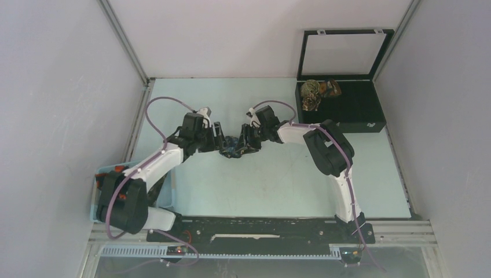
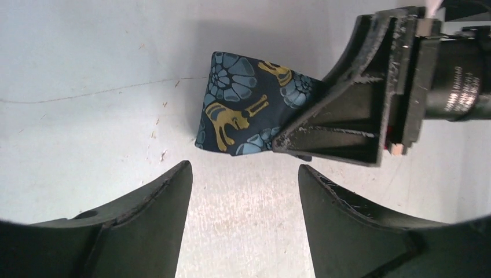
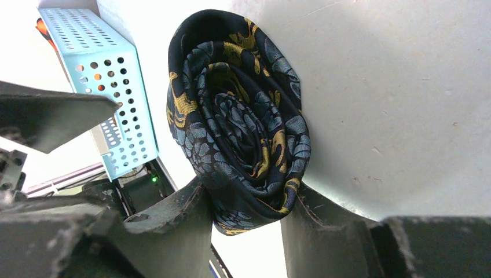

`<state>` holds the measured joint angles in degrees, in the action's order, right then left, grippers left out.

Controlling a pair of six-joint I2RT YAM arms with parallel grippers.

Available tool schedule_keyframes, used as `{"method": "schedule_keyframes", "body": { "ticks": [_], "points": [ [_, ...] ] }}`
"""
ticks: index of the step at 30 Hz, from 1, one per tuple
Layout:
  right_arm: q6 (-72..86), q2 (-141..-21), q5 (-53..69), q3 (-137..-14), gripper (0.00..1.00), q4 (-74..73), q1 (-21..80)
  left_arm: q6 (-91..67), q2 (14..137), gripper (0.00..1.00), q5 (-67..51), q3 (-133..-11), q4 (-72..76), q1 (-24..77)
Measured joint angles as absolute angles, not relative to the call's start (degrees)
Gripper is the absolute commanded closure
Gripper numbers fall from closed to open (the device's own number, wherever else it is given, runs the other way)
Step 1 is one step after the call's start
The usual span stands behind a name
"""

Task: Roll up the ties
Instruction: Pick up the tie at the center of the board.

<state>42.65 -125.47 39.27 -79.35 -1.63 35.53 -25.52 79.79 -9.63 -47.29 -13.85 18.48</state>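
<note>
Near the middle of the bench (image 1: 272,179), the navy tie (image 3: 237,116) is wound into a tight coil, and the right jaws are clamped on its lower part. Just beside the coil, the left jaws stand spread apart with nothing between them. At the far right, an open black box (image 1: 362,104) already has rolled ties (image 1: 315,92) in one corner, so part of the job looks done. This coil seems finished and probably needs only placing there. Something orange shows in the pale blue basket (image 3: 110,87); whether it is another tie left to roll, I cannot tell.
</note>
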Motion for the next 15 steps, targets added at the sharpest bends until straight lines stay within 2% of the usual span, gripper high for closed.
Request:
{"method": "schedule_keyframes", "body": {
  "ticks": [15],
  "points": [
    [42.4, -123.0, 38.7, -79.3, 1.0, -3.7, 35.3, -28.6, 61.9, 0.25, -6.7, -34.3, -10.8, 18.5]
  ]
}}
